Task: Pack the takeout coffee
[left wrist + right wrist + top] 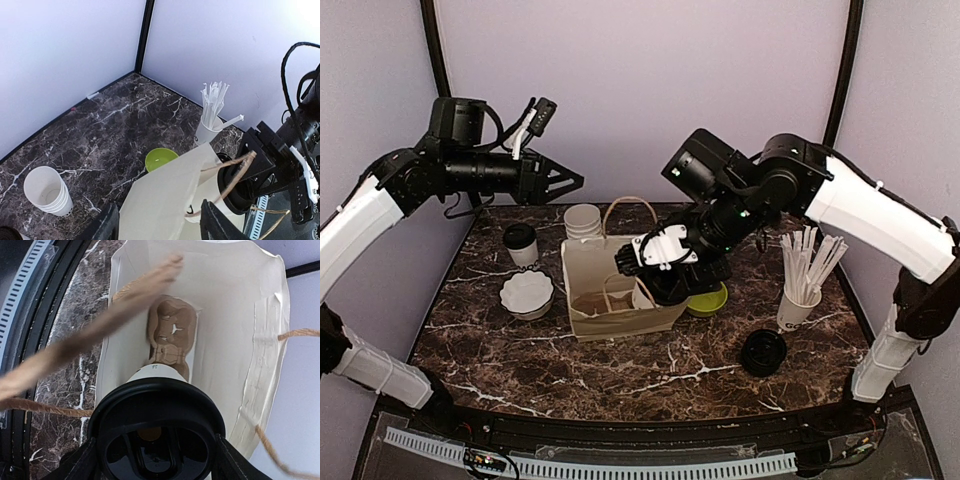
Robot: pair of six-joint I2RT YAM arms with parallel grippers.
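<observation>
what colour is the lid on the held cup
The lid is black, clearest in the right wrist view.

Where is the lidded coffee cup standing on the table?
Top view, left side: the lidded coffee cup stands behind the white fluted bowl, left of the paper bag.

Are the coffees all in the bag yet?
Not yet. Nothing looks packed: the bag shows only a brown cardboard insert inside. The right gripper holds one lidded cup at the bag's open mouth. A second lidded cup waits on the table; the left gripper hangs open.
</observation>
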